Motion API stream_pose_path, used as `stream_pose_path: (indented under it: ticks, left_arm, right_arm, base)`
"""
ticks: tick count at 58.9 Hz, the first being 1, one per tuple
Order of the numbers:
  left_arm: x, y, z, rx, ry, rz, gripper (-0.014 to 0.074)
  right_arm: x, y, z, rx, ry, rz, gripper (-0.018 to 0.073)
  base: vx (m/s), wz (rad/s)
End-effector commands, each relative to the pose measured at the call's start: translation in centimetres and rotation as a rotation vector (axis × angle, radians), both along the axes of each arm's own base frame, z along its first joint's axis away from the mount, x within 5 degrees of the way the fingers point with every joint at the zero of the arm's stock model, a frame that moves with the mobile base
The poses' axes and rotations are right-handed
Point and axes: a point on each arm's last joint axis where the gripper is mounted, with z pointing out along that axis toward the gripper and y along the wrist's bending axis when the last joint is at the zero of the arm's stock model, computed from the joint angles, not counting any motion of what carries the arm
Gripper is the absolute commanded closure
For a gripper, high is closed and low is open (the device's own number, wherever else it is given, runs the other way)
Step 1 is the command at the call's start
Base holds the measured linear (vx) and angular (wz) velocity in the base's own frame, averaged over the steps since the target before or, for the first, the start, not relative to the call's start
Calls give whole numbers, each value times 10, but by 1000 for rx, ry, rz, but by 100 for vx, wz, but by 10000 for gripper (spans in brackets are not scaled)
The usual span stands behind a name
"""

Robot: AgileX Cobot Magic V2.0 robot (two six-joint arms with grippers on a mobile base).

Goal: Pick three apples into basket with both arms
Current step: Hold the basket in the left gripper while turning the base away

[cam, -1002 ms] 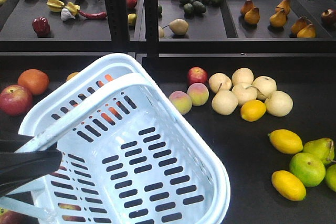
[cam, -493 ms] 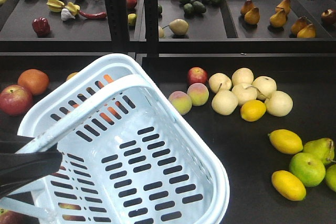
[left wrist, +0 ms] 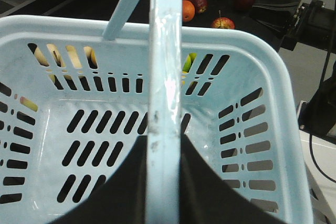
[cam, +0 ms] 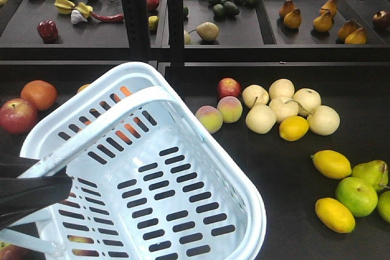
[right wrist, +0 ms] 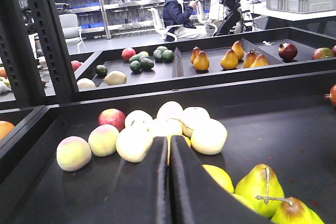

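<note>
My left fingers (cam: 58, 186) are clamped on either side of the basket's handle (left wrist: 164, 103). The left wrist view shows the pale blue bar squeezed between the two black tips. The basket (cam: 244, 205) spreads out ahead and to the right of them.

Compared with a second ago almost nothing differs. The basket has slid only a hair towards those fingers, and the fruit lies where it was.

Further out than the left fingers, a red apple (cam: 17, 115) lies on the black shelf (cam: 286, 175), outside the basket and near its left rim. Past the basket's far right side a second red apple (cam: 229, 87) lies just beside a peach (cam: 230, 109). In the right wrist view this apple sits ahead and to the left of my right fingers (right wrist: 168, 148). Those fingers are pressed together with only a thin slit between them. They hold nothing and sit low over the shelf.
</note>
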Motion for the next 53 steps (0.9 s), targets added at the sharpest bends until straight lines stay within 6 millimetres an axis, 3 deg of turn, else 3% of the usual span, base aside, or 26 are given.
stream_pose_path:
  ticks: [1, 53]
  left_arm:
    - [-1, -1, 17, -105, -50, 28, 603]
    - [-1, -1, 17, -104, -50, 28, 602]
  right_arm:
    - [-1, 0, 4, -22, -73, 0, 568]
    - [-1, 0, 4, -22, -73, 0, 568]
  base:
    - [0, 0]
    - [-1, 2]
